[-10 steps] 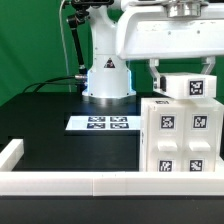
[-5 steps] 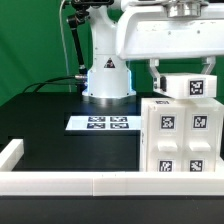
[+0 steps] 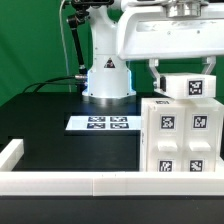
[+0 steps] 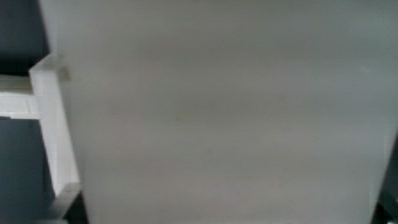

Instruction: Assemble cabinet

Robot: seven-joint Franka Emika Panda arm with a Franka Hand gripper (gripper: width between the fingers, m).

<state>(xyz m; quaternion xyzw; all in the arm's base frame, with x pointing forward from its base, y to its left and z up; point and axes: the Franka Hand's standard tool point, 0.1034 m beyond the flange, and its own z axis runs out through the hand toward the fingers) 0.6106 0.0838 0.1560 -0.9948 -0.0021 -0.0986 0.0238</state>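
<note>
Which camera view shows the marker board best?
The exterior view: the marker board lies flat on the black table, its tags visible. The wrist view does not show it, only a close white surface.

Below the fingers [image 3: 156,72], the cabinet [image 3: 178,135] is cut off by the exterior view's right edge, they press the small block [image 3: 190,88] between them, and the wrist view gives only a blurred white face [image 4: 231,110].
</note>
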